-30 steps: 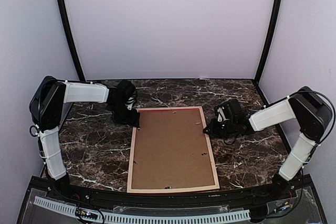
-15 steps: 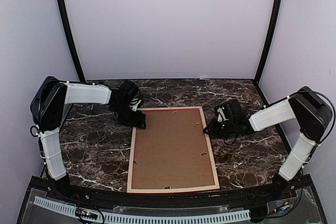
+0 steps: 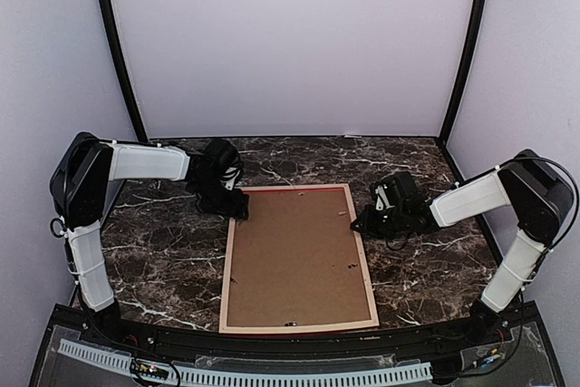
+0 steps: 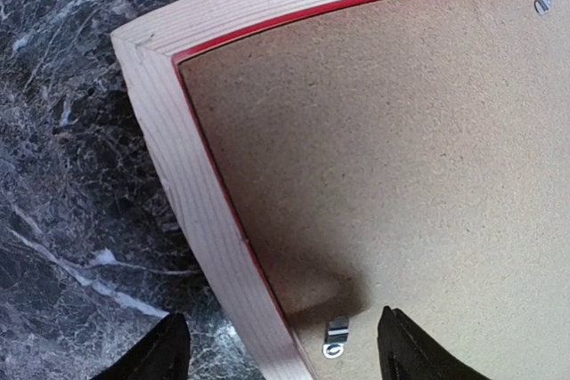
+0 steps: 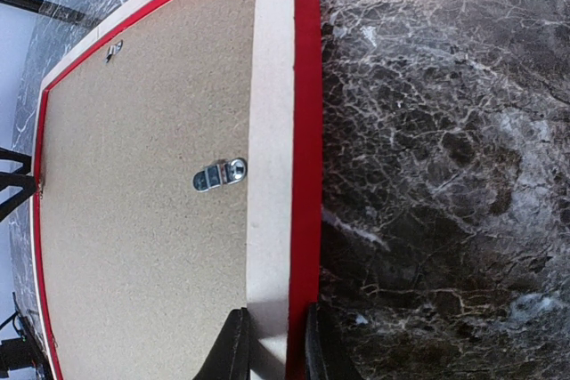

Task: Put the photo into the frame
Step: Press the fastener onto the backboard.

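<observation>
The face-down frame's (image 3: pixel 227 269) rail toward the worktop's (image 3: pixel 163 260) right edge is gripped by the right pincer (image 5: pixel 274 344); its far-left corner is straddled by the open left pincer (image 4: pixel 276 349)

One camera sits high above the near edge of the table (image 3: pixel 163 260) and looks down and forward, far enough back to take in the whole frame (image 3: pixel 299 325) and its brown board (image 3: pixel 294 256). The left wrist camera looks almost straight down, very close, at the frame's far left corner. The right wrist camera hangs low over the right rail, looking across the board. All three views share frame and board
</observation>
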Available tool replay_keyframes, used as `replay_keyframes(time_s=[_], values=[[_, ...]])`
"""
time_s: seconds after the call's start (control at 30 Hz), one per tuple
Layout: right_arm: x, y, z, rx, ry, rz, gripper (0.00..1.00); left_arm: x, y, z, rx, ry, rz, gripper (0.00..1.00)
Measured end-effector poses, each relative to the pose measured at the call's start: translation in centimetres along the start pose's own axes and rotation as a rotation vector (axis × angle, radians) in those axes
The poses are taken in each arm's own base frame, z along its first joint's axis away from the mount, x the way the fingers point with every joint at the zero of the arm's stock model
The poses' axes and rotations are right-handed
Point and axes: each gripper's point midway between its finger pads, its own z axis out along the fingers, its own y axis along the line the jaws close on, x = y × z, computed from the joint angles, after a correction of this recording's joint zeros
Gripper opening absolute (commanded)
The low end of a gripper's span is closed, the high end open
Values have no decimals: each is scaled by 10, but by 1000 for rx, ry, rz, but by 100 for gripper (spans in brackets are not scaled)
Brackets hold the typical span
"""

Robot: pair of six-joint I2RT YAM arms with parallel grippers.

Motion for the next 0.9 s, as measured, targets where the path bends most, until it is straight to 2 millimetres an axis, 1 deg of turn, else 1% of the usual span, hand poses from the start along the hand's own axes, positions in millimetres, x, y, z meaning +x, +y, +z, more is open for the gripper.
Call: replay_keyframes(time_s=[0.53,0.7,0.9], values=[[0,0,0,0,0,0,0,-6,28,-1,-99,-29,-69,75],[0,0,0,0,0,0,0,-7,31,-1,-111,-33,-74,75],[0,0,0,-1,0,-1,0,-6,31,0,-109,-30,-70,75]])
